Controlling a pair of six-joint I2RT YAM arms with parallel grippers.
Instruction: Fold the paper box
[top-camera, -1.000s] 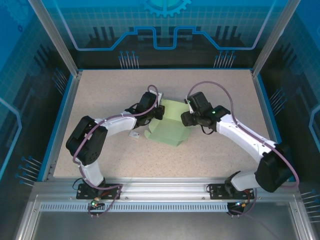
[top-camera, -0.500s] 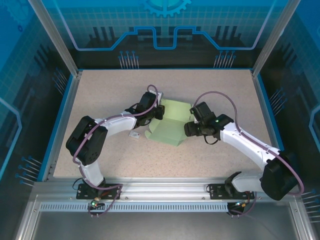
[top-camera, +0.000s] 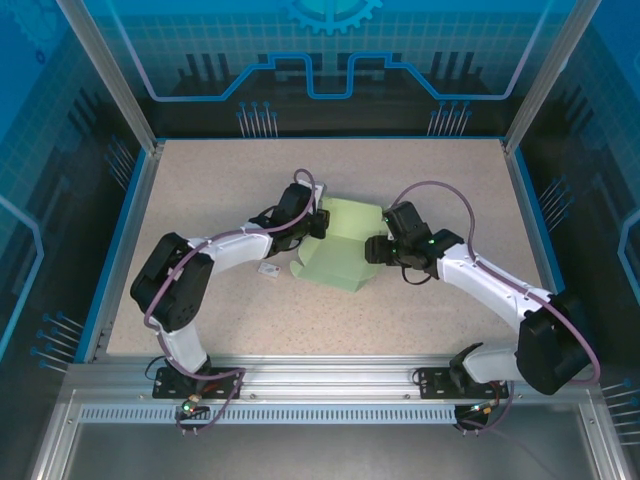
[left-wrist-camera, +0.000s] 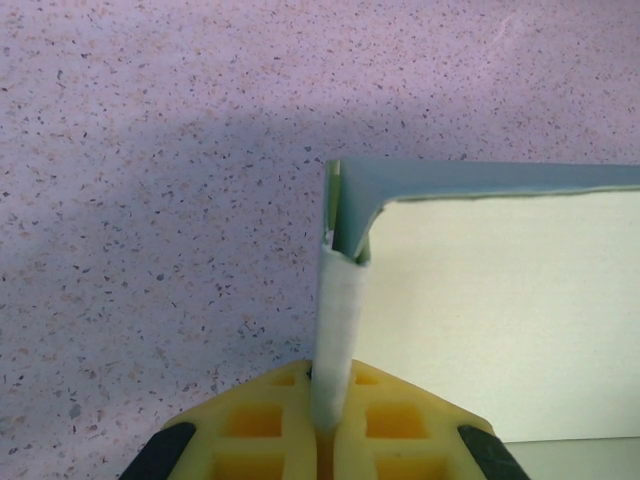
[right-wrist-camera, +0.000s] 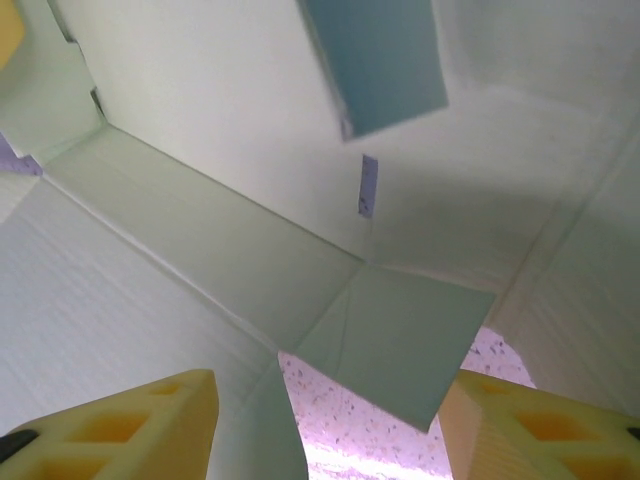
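Right hand (top-camera: 370, 249) edged nearer, paper box (top-camera: 337, 257) ahead.

In the left wrist view the paper box (left-wrist-camera: 500, 300) runs off the right edge, and the bottom edge cuts off the yellow fingers (left-wrist-camera: 390, 425) of the left gripper (left-wrist-camera: 330, 395), which is clamped on the box's upright wall. In the right wrist view the right gripper (right-wrist-camera: 330, 410) has its spread fingers (right-wrist-camera: 120, 425) cropped at the bottom, and the box's outline passes beyond every edge. From above, the small white object (top-camera: 268, 268) beside the left arm is too small to identify.
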